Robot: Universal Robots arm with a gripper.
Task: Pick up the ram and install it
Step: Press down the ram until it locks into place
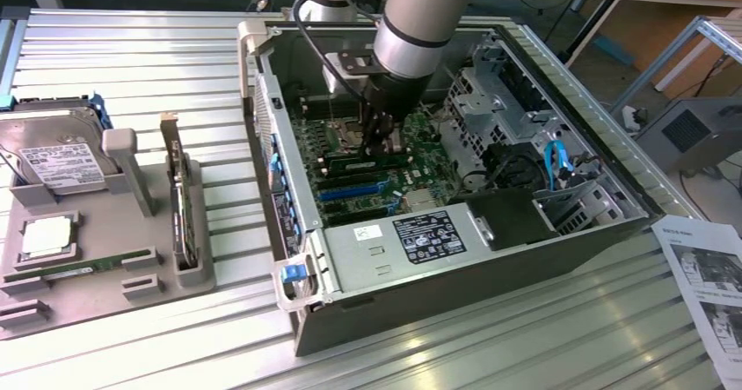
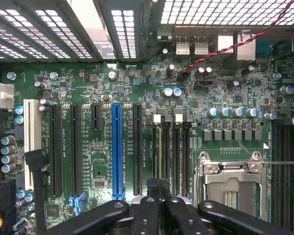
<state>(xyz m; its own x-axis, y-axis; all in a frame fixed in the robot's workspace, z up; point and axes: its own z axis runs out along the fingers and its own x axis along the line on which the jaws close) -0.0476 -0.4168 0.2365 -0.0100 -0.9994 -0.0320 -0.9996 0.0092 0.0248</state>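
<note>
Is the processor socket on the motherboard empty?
Yes, in the wrist view the socket sits in its metal frame with bare contacts and no chip in it.

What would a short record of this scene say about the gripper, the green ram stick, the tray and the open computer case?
gripper: black gripper, shut, inside the open grey metal computer case, above the green motherboard
held: another thin green ram stick, seen edge-on between the fingers
ram: long thin green circuit-board stick, lying in the grey tray at the exterior view's left
memory slots: long black slots, one with a ram stick standing in it at the gripper
</note>
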